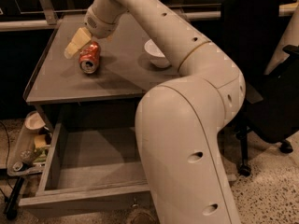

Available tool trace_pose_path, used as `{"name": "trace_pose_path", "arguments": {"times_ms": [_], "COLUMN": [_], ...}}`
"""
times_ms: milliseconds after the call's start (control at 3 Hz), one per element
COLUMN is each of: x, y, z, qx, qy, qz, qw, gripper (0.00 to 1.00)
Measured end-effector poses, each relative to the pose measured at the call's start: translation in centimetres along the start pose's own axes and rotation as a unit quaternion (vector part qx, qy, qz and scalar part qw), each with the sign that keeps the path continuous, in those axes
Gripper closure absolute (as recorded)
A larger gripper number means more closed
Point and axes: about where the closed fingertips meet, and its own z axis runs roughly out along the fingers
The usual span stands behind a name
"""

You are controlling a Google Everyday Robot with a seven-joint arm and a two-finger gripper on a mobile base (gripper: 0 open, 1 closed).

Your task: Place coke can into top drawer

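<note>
The coke can (88,58) is red with silver ends and lies on its side on the flat grey cabinet top (117,78), at its left part. My gripper (76,44) hangs at the end of the white arm. It sits right at the can's upper left, touching or nearly touching it. The top drawer (79,169) is pulled out below the cabinet top. It is wide, shallow and grey, and nothing shows inside it. My arm's large white body covers the drawer's right part.
A white bowl (156,54) stands on the cabinet top to the right of the can. A black office chair (261,78) stands at the right. A low stand with small items (28,143) sits on the floor left of the drawer.
</note>
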Motion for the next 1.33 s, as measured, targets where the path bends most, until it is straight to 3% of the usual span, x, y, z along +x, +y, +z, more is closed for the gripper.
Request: {"name": "trace_pose_path", "arguments": {"times_ms": [667,1333], "x": [0.2,1.1], "y": [0.4,0.8], "z": [0.4,2.0], "qx": [-0.003,0.027], "qy": [-0.009,0.003], "qz": [0.0,-0.001], "qw": [1.0,0.9996], "gripper": [0.0,0.0]}}
